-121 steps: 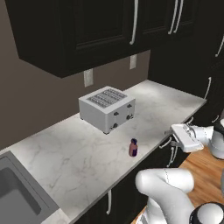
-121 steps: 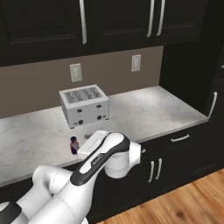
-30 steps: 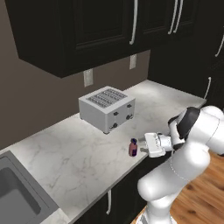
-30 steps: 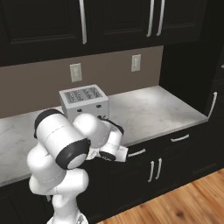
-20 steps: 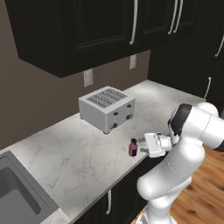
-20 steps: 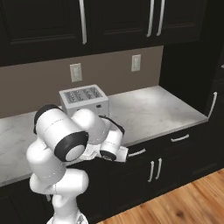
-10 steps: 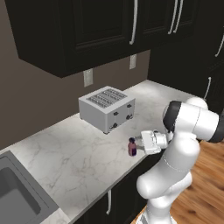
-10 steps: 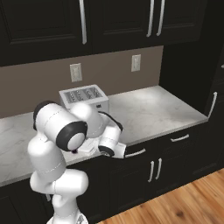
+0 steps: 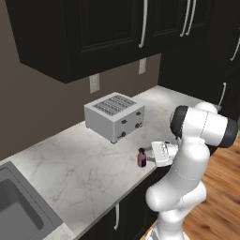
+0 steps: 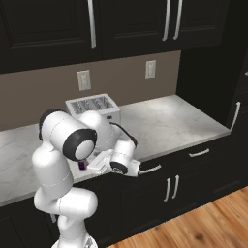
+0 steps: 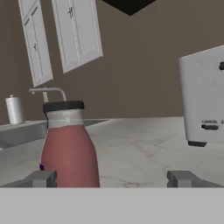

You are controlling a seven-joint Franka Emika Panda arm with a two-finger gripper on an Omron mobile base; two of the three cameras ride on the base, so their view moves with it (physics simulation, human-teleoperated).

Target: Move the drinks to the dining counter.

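Observation:
The tiny purple-red bottle with a dark cap (image 9: 141,157) stands upright on the marble worktop (image 9: 70,159), in front of the toaster and close to the front edge. My gripper (image 9: 150,153) lies level beside it, on its right, and is open. In the hand view the bottle (image 11: 70,148) is close and between my fingertips (image 11: 41,178), nearer the left one, with the gripper (image 11: 112,179) not touching it. From the right base view the bottle (image 10: 82,164) peeks out from behind my arm (image 10: 95,163). The black bottle, the white-grey bottle and the dining counter are out of view.
A white toaster (image 9: 115,116) sits behind the bottle, against the brown wall. A sink (image 9: 18,211) lies at the worktop's left end, with a faucet (image 11: 48,92) and a paper roll (image 11: 14,110). Dark cabinets hang above and stand below. Wood floor (image 9: 220,206) lies to the right.
My hand has swung in from beyond the counter's right edge and closed in leftward on the small bottle. The bottle and toaster have stayed put.

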